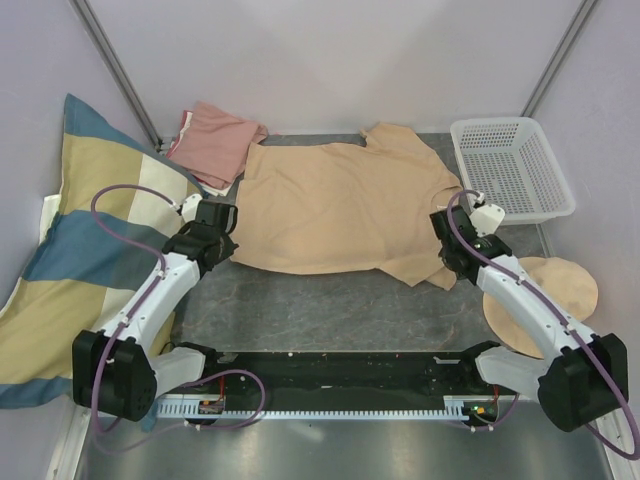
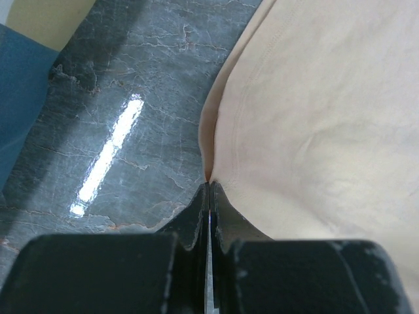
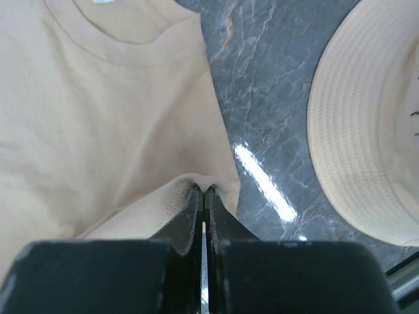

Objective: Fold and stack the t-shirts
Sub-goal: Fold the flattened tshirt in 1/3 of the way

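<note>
the tan t-shirt [image 1: 340,205] lies spread flat and unfolded ahead of both sets of fingers. the left gripper [image 2: 208,188] is clamped on its hem edge. the right gripper [image 3: 201,190] pinches what looks like a sleeve edge. the pink t-shirt [image 1: 215,140], beyond the left fingers, seems folded. stacking remains.

Matt cloth t-shirt [image 1: 340,205]; glossy, perhaps stone table [image 1: 330,310]

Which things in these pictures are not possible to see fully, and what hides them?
Top view: the right arm covers part of the hat.
Right wrist view: the top edge cuts off the white neck label.
Wrist views: how much tan t-shirt the left gripper and right gripper pinch; shut jaws hide it.
</note>
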Robot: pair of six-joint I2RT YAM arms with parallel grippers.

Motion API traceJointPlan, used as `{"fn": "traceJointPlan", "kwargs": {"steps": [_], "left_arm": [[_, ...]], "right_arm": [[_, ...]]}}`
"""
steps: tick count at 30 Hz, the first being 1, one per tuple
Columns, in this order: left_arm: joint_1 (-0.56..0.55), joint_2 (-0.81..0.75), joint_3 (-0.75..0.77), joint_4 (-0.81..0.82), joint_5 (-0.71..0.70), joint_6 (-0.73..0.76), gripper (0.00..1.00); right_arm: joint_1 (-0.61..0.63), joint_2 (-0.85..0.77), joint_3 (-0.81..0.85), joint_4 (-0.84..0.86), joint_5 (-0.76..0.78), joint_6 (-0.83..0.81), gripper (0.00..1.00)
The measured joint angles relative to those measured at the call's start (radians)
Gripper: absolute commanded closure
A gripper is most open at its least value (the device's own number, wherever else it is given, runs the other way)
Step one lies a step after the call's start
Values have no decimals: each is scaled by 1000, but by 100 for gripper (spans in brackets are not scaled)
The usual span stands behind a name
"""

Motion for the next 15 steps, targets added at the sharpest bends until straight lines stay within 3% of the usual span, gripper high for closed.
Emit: {"fn": "traceJointPlan", "kwargs": {"steps": [15], "left_arm": [[0, 81, 65, 10, -18, 3, 98]], "right_arm": [[-152, 172, 148, 114, -83, -144, 100]]}}
